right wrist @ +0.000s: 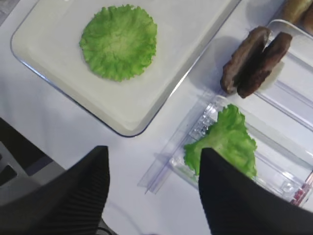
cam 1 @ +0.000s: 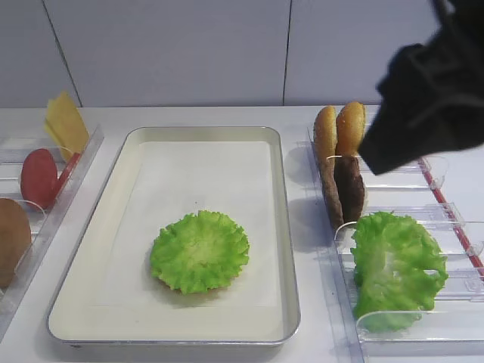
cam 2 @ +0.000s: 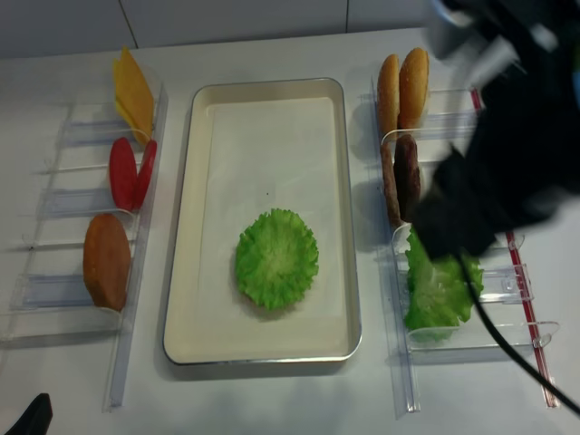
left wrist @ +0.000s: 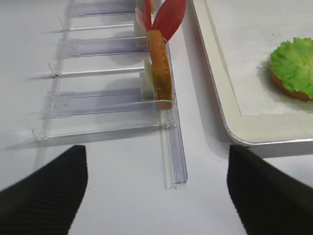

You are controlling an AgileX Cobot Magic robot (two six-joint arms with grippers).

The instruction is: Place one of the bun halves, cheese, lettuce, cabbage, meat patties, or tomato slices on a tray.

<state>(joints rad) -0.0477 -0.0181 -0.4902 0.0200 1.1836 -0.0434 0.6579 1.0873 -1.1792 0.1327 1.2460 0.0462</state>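
Note:
One flat ruffled lettuce (cam 1: 199, 252) leaf lies in the near half of the tray (cam 1: 136, 302); the left wrist view shows a golden-brown bun half (left wrist: 287, 91) under the lettuce (left wrist: 295, 64). My right gripper (right wrist: 154, 155) hangs open and empty above the right rack, near the rack's green leaf bunch (right wrist: 226, 142). Its arm (cam 1: 431, 91) is high at the right, over the rack. My left gripper (left wrist: 156, 152) is open with nothing in it, low over the table near the left rack's front end.
The right clear rack (cam 1: 454, 318) holds two upright bun halves (cam 1: 339, 127), two meat patties (cam 1: 344, 189) and the leaf bunch (cam 1: 397, 268). The left rack (cam 2: 54, 290) holds cheese (cam 2: 132, 91), tomato slices (cam 2: 129, 172) and a bun half (cam 2: 107, 261).

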